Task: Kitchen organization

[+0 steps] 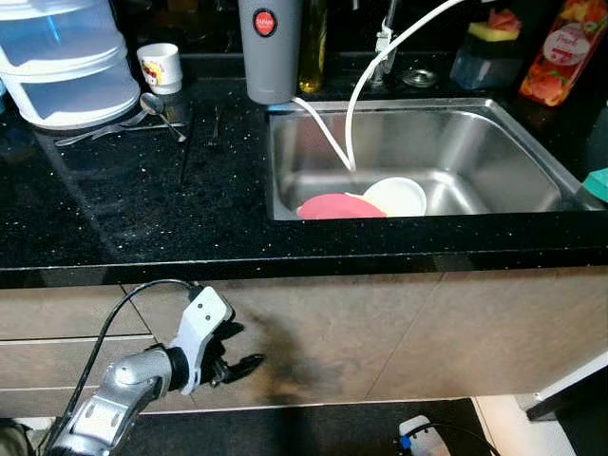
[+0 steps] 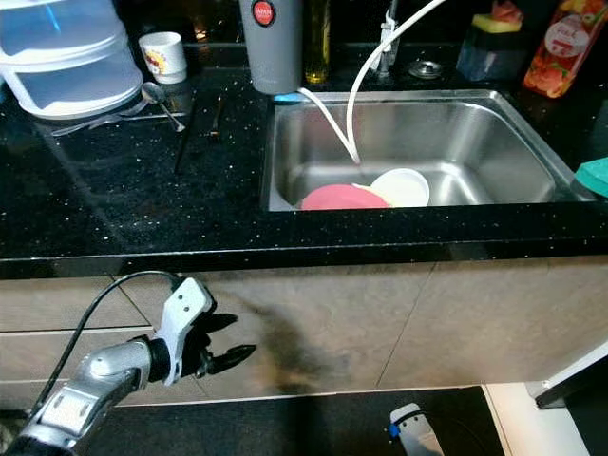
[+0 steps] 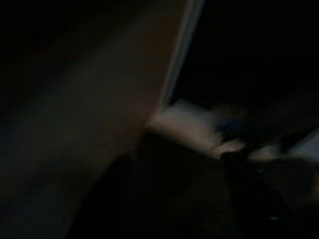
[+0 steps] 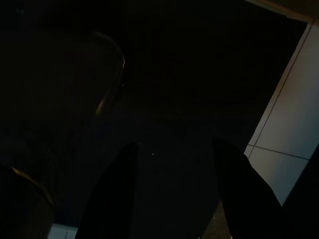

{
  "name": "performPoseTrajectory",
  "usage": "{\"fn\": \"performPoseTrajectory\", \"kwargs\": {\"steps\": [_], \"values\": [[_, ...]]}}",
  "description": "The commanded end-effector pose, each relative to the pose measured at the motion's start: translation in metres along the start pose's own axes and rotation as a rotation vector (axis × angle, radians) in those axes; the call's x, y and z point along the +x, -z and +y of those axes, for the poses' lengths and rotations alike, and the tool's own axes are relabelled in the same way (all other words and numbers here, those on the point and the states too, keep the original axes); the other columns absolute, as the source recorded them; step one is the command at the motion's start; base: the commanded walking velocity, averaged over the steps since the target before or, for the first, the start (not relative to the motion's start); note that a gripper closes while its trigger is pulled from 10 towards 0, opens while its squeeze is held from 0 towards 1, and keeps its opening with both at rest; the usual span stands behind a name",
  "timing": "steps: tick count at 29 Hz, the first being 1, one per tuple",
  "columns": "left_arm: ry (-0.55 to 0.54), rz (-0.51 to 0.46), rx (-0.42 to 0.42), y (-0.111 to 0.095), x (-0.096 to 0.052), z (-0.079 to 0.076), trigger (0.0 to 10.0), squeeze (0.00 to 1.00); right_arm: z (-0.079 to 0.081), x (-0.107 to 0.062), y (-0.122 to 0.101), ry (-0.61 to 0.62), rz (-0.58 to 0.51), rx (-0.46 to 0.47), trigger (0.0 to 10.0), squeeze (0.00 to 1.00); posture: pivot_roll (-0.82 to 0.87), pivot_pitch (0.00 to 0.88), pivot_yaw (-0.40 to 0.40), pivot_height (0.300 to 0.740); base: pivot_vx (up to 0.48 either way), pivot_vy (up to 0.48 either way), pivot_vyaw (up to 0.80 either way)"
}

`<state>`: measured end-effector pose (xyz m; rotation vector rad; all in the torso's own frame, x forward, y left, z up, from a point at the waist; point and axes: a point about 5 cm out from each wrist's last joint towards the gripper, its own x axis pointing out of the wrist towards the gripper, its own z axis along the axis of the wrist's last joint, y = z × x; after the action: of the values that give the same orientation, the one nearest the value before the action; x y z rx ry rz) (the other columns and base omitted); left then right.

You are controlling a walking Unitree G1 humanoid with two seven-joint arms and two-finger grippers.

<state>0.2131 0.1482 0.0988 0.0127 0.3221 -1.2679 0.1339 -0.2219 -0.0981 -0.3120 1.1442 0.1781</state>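
Two dishes lie in the steel sink (image 1: 513,180): a pink plate (image 1: 337,206) and, touching it, a white bowl (image 1: 397,196), under a white hose (image 1: 356,104). On the black counter (image 1: 114,209) left of the sink are spoons (image 1: 157,106), a cup (image 1: 160,66) and a clear container (image 1: 66,71). The left gripper (image 1: 237,363) hangs low before the cabinet front, fingers spread. The right gripper (image 4: 174,199) is in the dark, fingers apart.

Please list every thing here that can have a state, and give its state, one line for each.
Left gripper: open, empty, low before the cabinet front.
Right gripper: open, empty.
Sink: holds dishes, no water running.
Pink plate: lying in the sink.
White bowl: in the sink, beside the pink plate.
Cup: upright on the counter.
Spoon: lying flat on the counter.
Drawers: shut.
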Motion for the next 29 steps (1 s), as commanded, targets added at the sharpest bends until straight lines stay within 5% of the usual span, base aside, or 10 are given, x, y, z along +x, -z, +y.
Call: {"fn": "performPoseTrajectory", "kwargs": {"steps": [1, 4, 6, 8, 10, 11, 13, 15, 19, 29], "values": [[0.202, -0.096, -0.011, -0.025, 0.0, -0.022, 10.0, 0.0, 0.001, 0.0, 0.001, -0.004, 0.005, -0.012, 10.0, 0.0, 0.02, 0.019, 0.012, 0.74, 0.0, 0.0, 0.0], [0.257, -0.14, -0.003, -0.036, 0.0, -0.028, 10.0, 0.0, 0.001, 0.0, 0.001, -0.004, 0.005, -0.012, 10.0, 0.0, 0.02, 0.019, 0.011, 0.74, 0.0, 0.0, 0.0], [0.315, -0.295, 0.031, -0.067, 0.001, -0.033, 10.0, 0.0, 0.001, 0.0, 0.001, -0.004, 0.005, -0.012, 10.0, 0.0, 0.02, 0.016, 0.012, 0.74, 0.0, 0.0, 0.0], [0.323, -0.341, 0.041, -0.075, 0.001, -0.034, 10.0, 0.0, 0.001, 0.0, 0.001, -0.003, 0.005, -0.012, 10.0, 0.0, 0.02, 0.016, 0.012, 0.74, 0.0, 0.0, 0.0], [0.177, -0.507, 0.086, -0.105, 0.002, -0.016, 10.0, 0.0, 0.001, 0.0, 0.0, -0.001, 0.003, -0.01, 10.0, 0.0, 0.01, 0.007, 0.016, 0.74, 0.0, 0.0, 0.0], [0.177, -0.507, 0.086, -0.105, 0.002, -0.016, 10.0, 0.0, 0.001, 0.0, 0.0, -0.001, 0.003, -0.01, 10.0, 0.0, 0.01, 0.007, 0.016, 0.74, 0.0, 0.0, 0.0], [-0.119, -0.683, 0.084, -0.138, -0.007, 0.021, 10.0, 0.0, 0.0, 0.0, -0.001, 0.002, 0.001, -0.01, 10.0, 0.0, 0.02, 0.002, 0.017, 0.74, 0.0, 0.0, 0.0], [-0.207, -0.72, 0.066, -0.146, -0.011, 0.032, 10.0, 0.0, 0.0, 0.0, -0.001, 0.002, 0.001, -0.011, 10.0, 0.0, 0.02, 0.0, 0.015, 0.74, 0.0, 0.0, 0.0], [-0.821, -0.632, 0.063, -0.144, -0.042, 0.095, 10.0, 0.0, 0.0, 0.0, -0.002, -0.001, 0.004, -0.031, 10.0, 0.0, 0.02, 0.0, 0.012, 0.74, 0.0, 0.0, 0.0], [-0.928, -0.592, 0.079, -0.141, -0.046, 0.098, 10.0, 0.0, 0.0, 0.001, -0.003, 0.001, -0.001, -0.025, 10.0, 0.0, 0.02, 0.0, 0.015, 0.74, 0.329, 0.0, 0.0]]}}
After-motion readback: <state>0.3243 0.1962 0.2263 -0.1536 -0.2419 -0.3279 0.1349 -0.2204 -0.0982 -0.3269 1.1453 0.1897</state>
